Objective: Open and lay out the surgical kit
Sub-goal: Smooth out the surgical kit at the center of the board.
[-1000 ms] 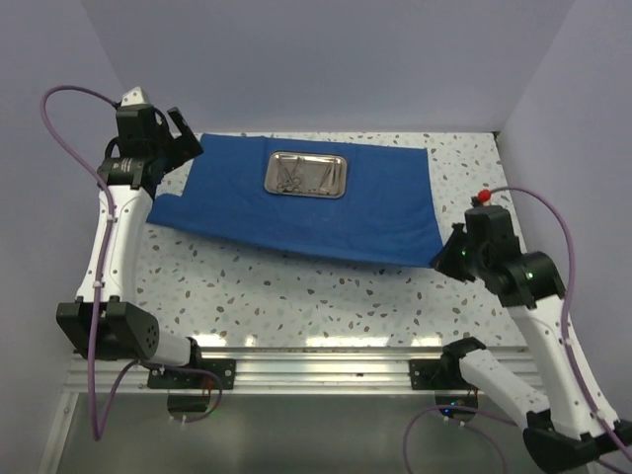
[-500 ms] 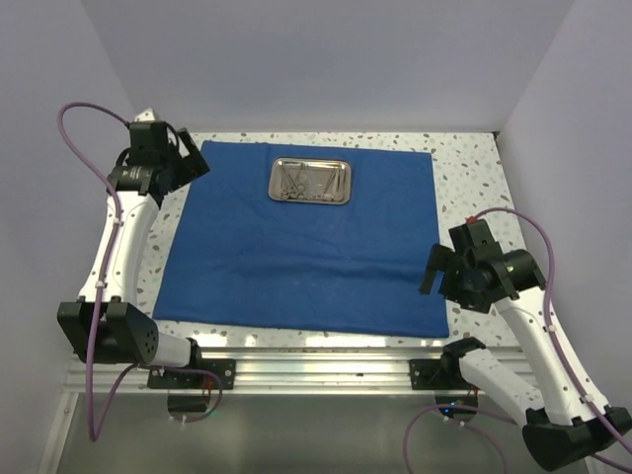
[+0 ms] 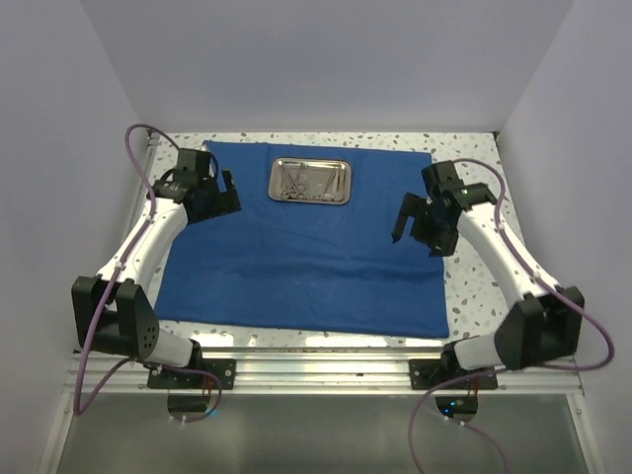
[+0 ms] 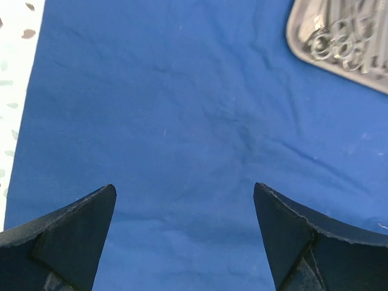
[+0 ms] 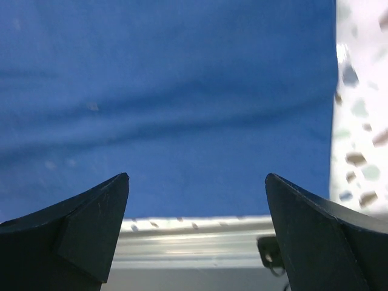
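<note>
The surgical kit's royal-blue cloth (image 3: 296, 257) lies spread flat on the speckled table. Its small steel tray (image 3: 309, 181) sits at the far middle of the cloth, with silver instruments (image 4: 339, 45) piled inside. My left gripper (image 3: 229, 196) hovers open over the cloth's far left part, left of the tray. In the left wrist view the left gripper (image 4: 185, 187) has only cloth (image 4: 182, 109) between its fingers, and the tray (image 4: 303, 27) shows at the upper right. My right gripper (image 3: 415, 235) hangs open over the cloth's right part. The right gripper (image 5: 197, 176) holds nothing above the cloth (image 5: 170, 91).
Bare speckled table (image 3: 474, 178) borders the cloth on the right and along the far edge. An aluminium rail (image 3: 316, 355) runs along the near edge, and the rail (image 5: 194, 248) also shows in the right wrist view. Lilac walls enclose the table on three sides.
The right gripper opened and released the cloth's near right corner; the cloth, earlier raised along its near edge, now lies flat. Both arms have swung inward over the cloth.
</note>
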You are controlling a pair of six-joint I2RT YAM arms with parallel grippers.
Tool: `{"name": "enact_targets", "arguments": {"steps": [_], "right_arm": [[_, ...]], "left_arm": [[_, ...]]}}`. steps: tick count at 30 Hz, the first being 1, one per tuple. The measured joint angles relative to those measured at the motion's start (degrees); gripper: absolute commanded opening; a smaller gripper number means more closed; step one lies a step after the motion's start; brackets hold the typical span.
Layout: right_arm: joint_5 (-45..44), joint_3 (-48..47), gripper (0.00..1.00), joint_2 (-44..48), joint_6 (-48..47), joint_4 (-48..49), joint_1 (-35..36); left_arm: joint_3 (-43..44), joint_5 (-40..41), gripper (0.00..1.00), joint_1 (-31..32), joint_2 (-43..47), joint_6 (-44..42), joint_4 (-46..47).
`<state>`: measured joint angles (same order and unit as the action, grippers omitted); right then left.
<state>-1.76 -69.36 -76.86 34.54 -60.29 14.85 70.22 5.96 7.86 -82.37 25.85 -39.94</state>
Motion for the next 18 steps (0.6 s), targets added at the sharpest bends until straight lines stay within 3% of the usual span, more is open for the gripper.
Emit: {"name": "enact_targets", "arguments": {"steps": [9,18], "right_arm": [[0.7,-21.3,0.98,-31.3,-2.1,7.8,-9.3],[-2.6,-44.4,0.97,-56.1,-2.7,6.6,-11.2]], "left_arm": [[-0.2,-0.5,1.0,-0.2,-5.3,-1.5,2.5],[5.8,-3.7,1.0,-4.2,-18.6,-1.5,4.6]]}}
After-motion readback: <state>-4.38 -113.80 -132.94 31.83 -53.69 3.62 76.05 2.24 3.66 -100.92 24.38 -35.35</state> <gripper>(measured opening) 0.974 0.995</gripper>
